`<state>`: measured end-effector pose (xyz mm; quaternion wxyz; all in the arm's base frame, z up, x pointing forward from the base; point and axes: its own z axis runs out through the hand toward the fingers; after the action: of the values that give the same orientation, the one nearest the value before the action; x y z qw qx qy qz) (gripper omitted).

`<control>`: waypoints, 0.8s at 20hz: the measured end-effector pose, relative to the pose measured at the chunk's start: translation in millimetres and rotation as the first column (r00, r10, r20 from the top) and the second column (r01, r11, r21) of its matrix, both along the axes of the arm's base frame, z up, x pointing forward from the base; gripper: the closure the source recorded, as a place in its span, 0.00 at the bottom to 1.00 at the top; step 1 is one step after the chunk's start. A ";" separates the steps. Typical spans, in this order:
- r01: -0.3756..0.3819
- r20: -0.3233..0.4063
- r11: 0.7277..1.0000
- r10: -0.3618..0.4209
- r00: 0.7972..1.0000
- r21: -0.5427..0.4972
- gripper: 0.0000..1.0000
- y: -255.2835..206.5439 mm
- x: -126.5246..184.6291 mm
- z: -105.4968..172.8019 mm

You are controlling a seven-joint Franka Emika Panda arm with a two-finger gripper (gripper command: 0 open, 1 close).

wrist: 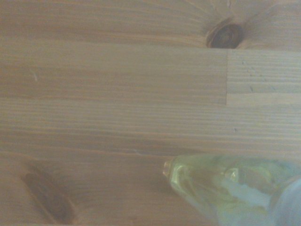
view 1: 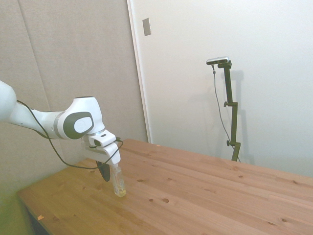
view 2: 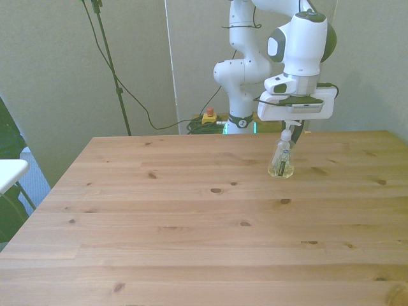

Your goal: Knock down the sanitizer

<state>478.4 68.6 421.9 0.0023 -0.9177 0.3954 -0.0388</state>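
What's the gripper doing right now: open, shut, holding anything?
Gripper: nearly shut; its fingers are at the top of the upright sanitizer, and no grasp is visible.

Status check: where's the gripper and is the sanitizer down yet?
Gripper at the sanitizer's pump top. Sanitizer not down, upright or barely tipped on the wooden table. Nothing else around it.

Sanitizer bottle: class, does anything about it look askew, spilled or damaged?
The sanitizer stands on the table, leaning slightly off upright, its pump top under the gripper. No liquid is seen on the wood and no damage shows.
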 end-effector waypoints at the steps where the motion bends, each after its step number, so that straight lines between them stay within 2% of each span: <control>1: 0.005 0.003 1.000 -0.005 1.000 0.001 1.00 -1.6 2.8 1.3; 5: 0.034 0.017 0.999 -0.034 0.999 0.002 1.00 -11.8 24.6 6.3; 16: 0.140 0.049 0.990 -0.141 0.989 0.021 1.00 -60.3 113.6 14.8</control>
<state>592.0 8.3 436.7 0.0174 -0.8862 0.4593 -0.0584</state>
